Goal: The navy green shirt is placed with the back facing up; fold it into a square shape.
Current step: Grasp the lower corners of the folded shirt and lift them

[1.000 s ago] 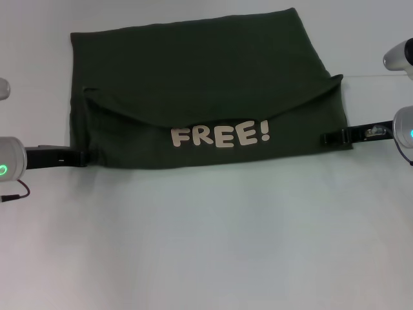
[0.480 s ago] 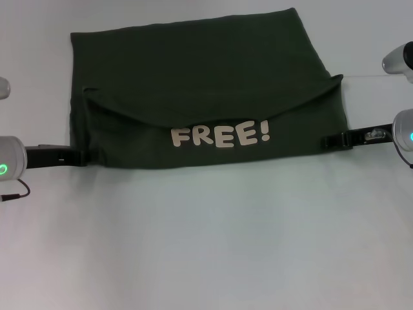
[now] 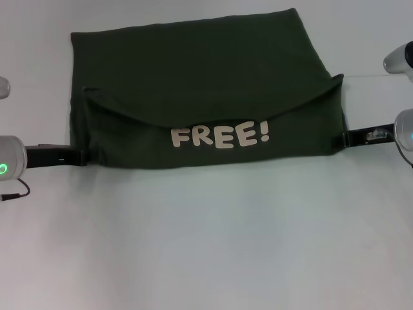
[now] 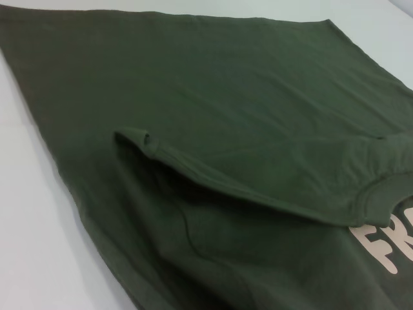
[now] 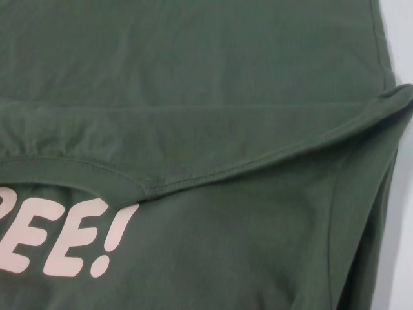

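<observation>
Shirt: the navy green shirt (image 3: 206, 90) lies on the white counter (image 3: 206, 245), in the far half of the head view, folded into a wide block.
Fold: the near part is turned up over the far part, so a pale print "FREE!" (image 3: 220, 135) faces up; the folded-over edge makes a curved line above the print.
Far edge: it runs nearly straight, a little tilted, close to the top of the head view.
Near edge: it is straight and lies just below the print.
Left hand: the left hand (image 3: 80, 157) is at the near left corner of the shirt, touching the cloth edge; I cannot tell how far it is open or whether it holds cloth.
Right hand: the right hand (image 3: 342, 137) is at the right side edge, touching it; its opening I cannot tell either.
Open room: the counter is bare and wide in front of the near edge; narrow white strips are beside both side edges.
</observation>
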